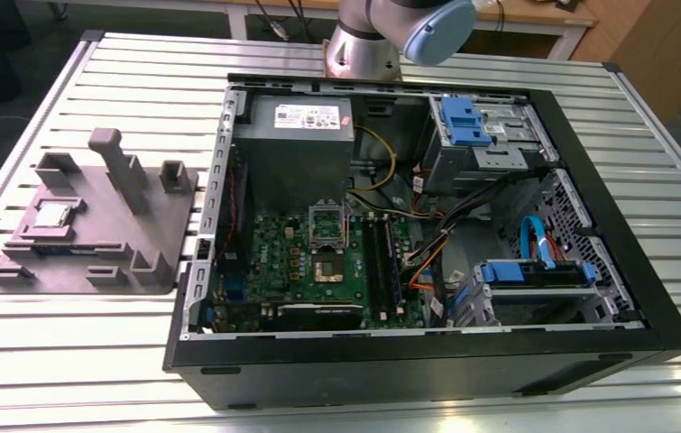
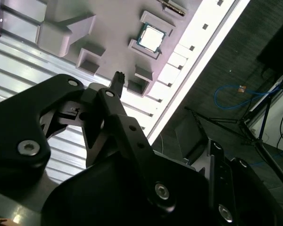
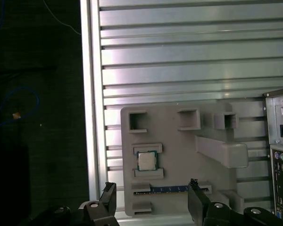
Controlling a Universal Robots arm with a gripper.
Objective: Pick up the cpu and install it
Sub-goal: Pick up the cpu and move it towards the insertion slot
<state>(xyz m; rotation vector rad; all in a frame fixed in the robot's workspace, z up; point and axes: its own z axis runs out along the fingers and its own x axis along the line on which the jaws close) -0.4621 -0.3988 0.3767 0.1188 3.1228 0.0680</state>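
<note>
First wrist view shows the claw (image 3: 151,192) partly open and empty near the cpu (image 3: 146,160). A tray (image 3: 179,141) pocket holds it snug so it cannot slide, at nine o'clock from the case (image 1: 437,359) in the exterior view.

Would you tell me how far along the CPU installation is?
Nothing is done yet: the cpu lies in its grey holder, and the motherboard socket looks empty. The gripper hangs open above the holder, holding nothing. Pickup and installation both remain.
</note>
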